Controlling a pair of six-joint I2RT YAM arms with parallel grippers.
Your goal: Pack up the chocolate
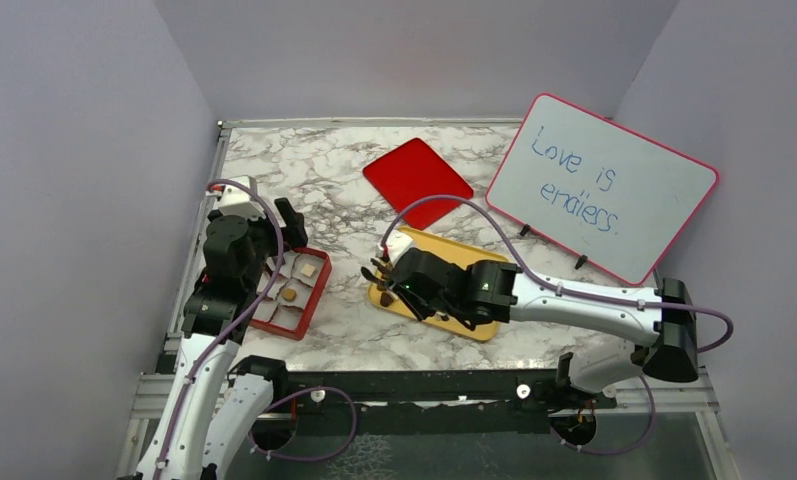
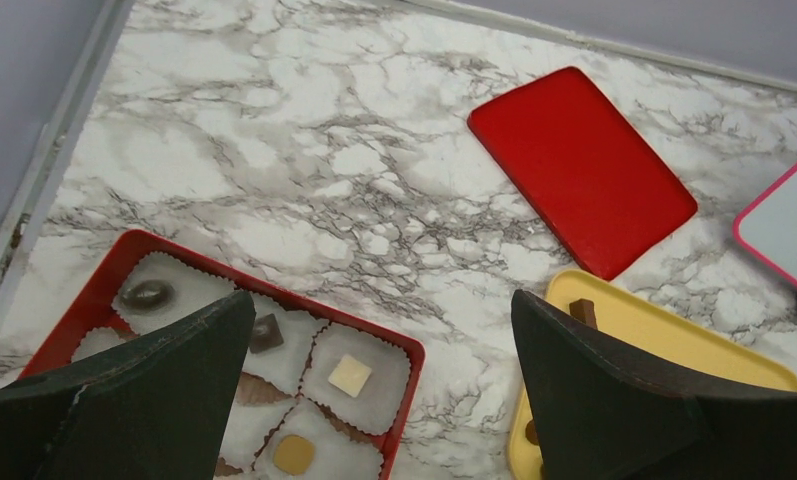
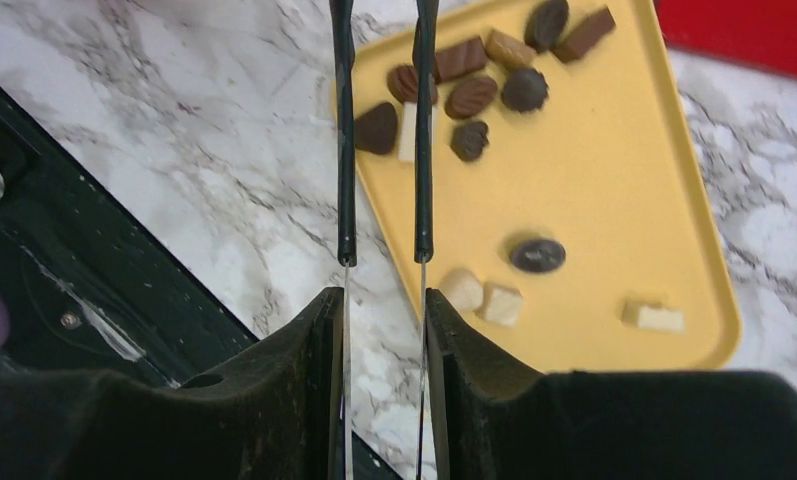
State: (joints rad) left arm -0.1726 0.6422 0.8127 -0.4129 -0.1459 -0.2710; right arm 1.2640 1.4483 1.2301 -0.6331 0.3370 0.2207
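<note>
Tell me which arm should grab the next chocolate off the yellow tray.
Right: the right gripper holds thin black tongs over the brown chocolates on the yellow tray; the left gripper hangs open by the red compartment box.

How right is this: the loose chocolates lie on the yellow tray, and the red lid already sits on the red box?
One point is wrong: the red lid does not sit on the red box. It lies on the marble table and the box is open, as the left wrist view shows. The loose chocolates do lie on the yellow tray.
</note>
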